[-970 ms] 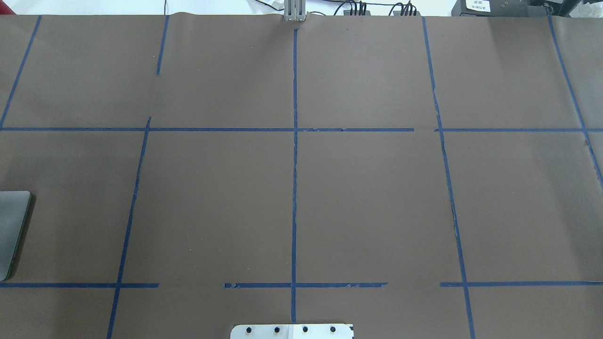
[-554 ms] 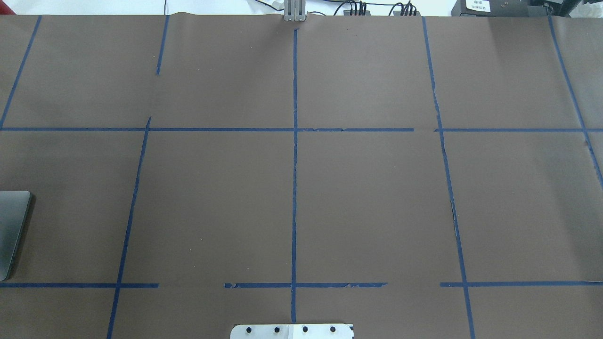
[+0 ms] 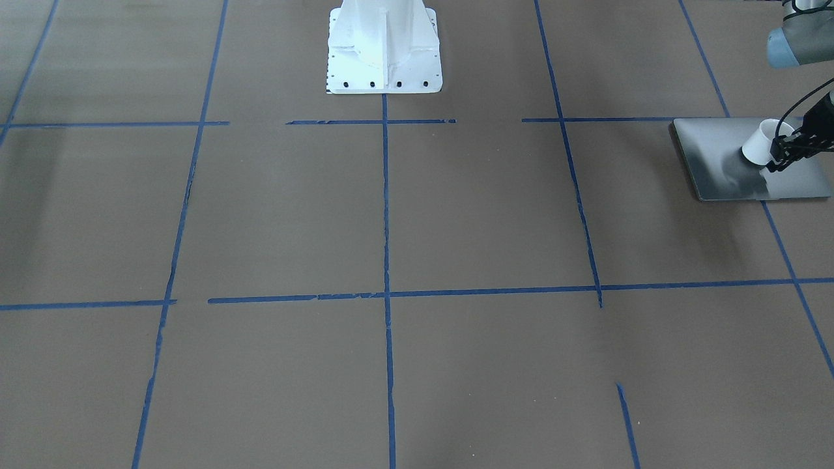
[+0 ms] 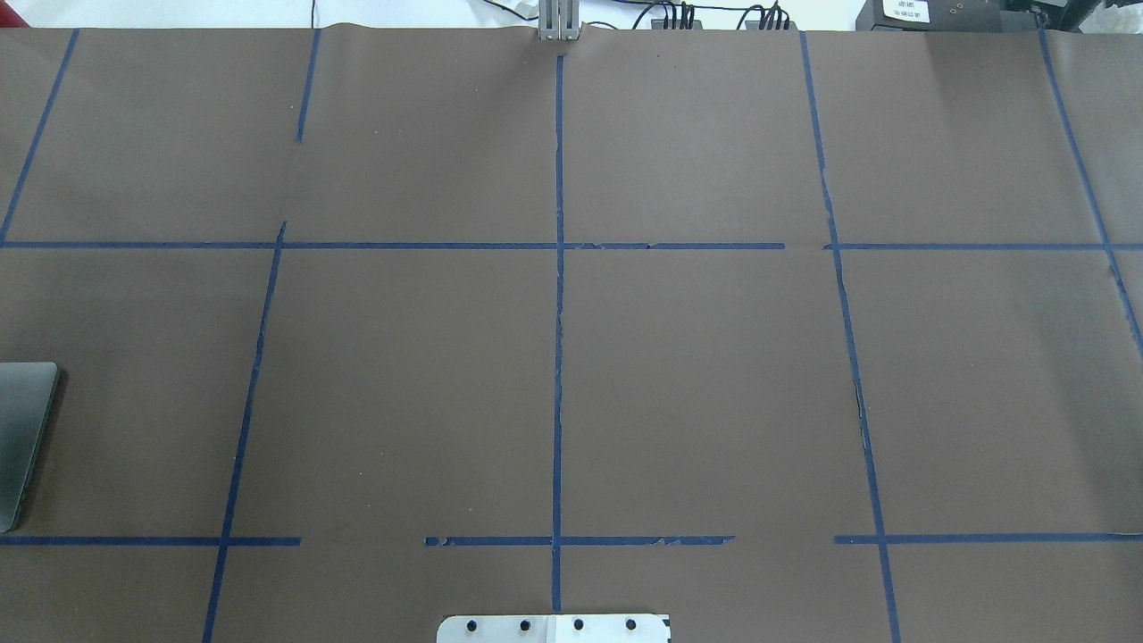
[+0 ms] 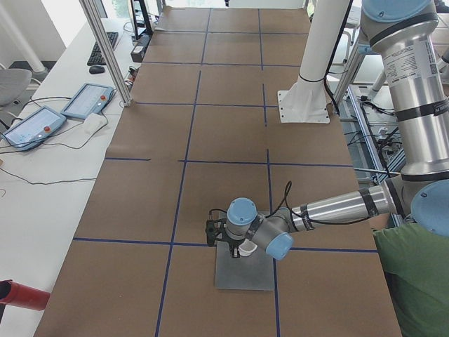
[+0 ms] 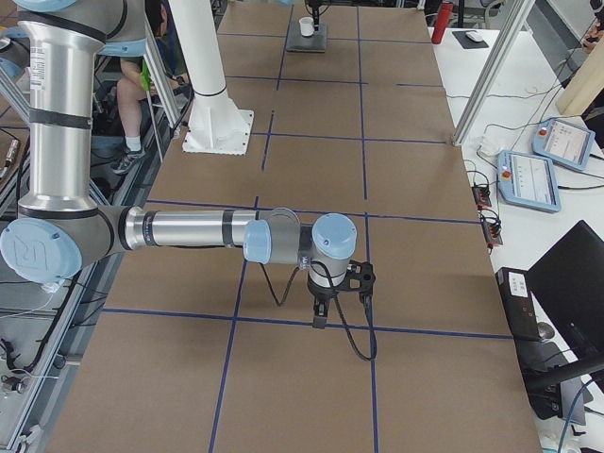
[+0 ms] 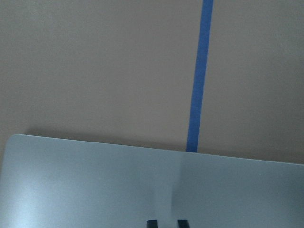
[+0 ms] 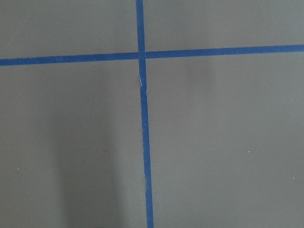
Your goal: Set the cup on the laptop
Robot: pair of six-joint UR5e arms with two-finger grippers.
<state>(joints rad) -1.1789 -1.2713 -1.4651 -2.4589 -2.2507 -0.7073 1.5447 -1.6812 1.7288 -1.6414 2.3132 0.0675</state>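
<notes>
Brown table (image 3: pixel 456 215): left fingers (image 3: pixel 782 151) grip tilted cup (image 3: pixel 756 148) above laptop (image 3: pixel 717 156), base toward centre; right fingers (image 6: pixel 319 316): open, empty.

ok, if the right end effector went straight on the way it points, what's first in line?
Likely the brown paper-covered table near the blue tape crossing; nothing else shows below the right end effector.

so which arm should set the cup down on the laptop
Left. The left gripper holds the cup, tilted, just above the laptop. The right gripper hangs toward the other end of the table, far from both.
</notes>
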